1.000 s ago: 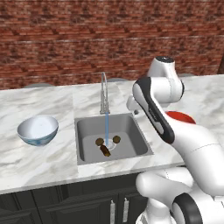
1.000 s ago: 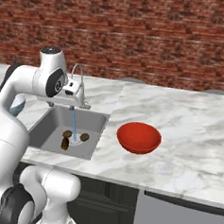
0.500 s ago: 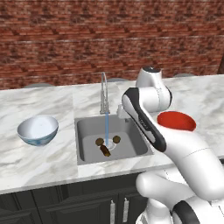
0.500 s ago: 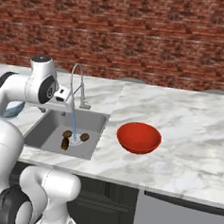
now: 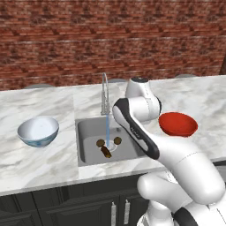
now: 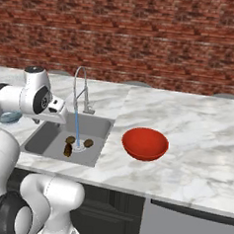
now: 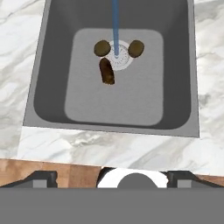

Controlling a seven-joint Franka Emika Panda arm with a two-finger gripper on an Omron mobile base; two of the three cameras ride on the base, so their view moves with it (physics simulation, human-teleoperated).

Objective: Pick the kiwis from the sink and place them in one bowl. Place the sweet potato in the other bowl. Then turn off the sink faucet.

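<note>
White marble tabletop (image 5: 39, 165) with grey veins, running along a red-brown brick wall (image 5: 110, 39); dark cabinets (image 5: 66, 207) below the front edge. No label, brand or writing readable anywhere.

Set into the tabletop, a square grey sink (image 7: 52, 87) with a round drain (image 7: 119, 56). At its back edge a slim silver faucet (image 5: 104, 95), with a thin blue stream of water (image 7: 115, 26) falling onto the drain.

In the sink, two kiwis: one (image 7: 102, 48) just beside the drain on one side, the other (image 7: 136, 48) just beside it on the opposite side. Sweet potato (image 7: 106, 71) lying near the first kiwi, maybe touching it, hard to tell.

White bowl (image 5: 38, 131) on the tabletop to the left of the sink, well apart from it. Red bowl (image 5: 178, 124) on the tabletop to the right of the sink, near the arm. Nothing seen inside either bowl.

Gripper (image 7: 112, 177) above the front edge of the sink, looking down into it, fingers wide apart at the bottom corners of the hand view, holding nothing
</note>
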